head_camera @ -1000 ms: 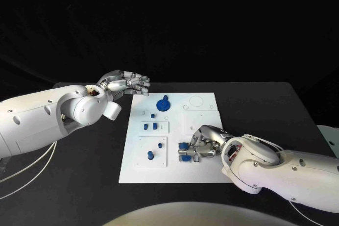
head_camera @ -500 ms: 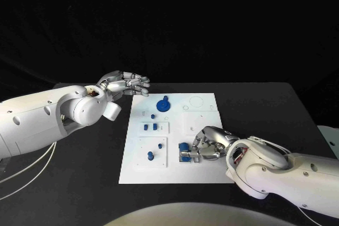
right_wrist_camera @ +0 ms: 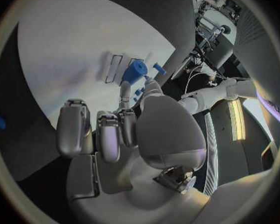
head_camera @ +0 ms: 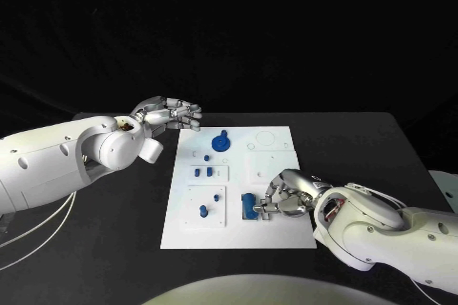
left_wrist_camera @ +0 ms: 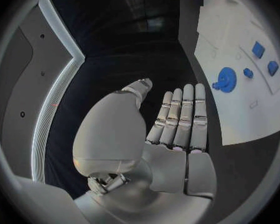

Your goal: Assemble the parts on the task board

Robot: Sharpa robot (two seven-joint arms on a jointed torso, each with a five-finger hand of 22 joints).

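Note:
The white task board (head_camera: 276, 232) lies mid-table. A long blue block (head_camera: 249, 205) stands on its lower middle. My right hand (head_camera: 286, 196) is at the block's right side, thumb and one fingertip against it, the other fingers curled. In the right wrist view the block (right_wrist_camera: 135, 73) sits beside a slot outline at those fingertips (right_wrist_camera: 124, 87). My left hand (head_camera: 170, 113) hovers off the board's far left corner; its fingers (left_wrist_camera: 180, 117) are straight and hold nothing. A round blue part (head_camera: 220, 142) and small blue pieces (head_camera: 198, 172) sit on the board's left half.
Two more small blue pieces (head_camera: 203, 209) stand in the near-left plate of the board. The left wrist view shows the round part (left_wrist_camera: 225, 78) and the board (left_wrist_camera: 239, 109) beside my left hand. Black table surrounds the board on all sides.
My right hand has shifted to the right and nearer, so more of the blue block shows at its fingertips. The left hand has stayed in place.

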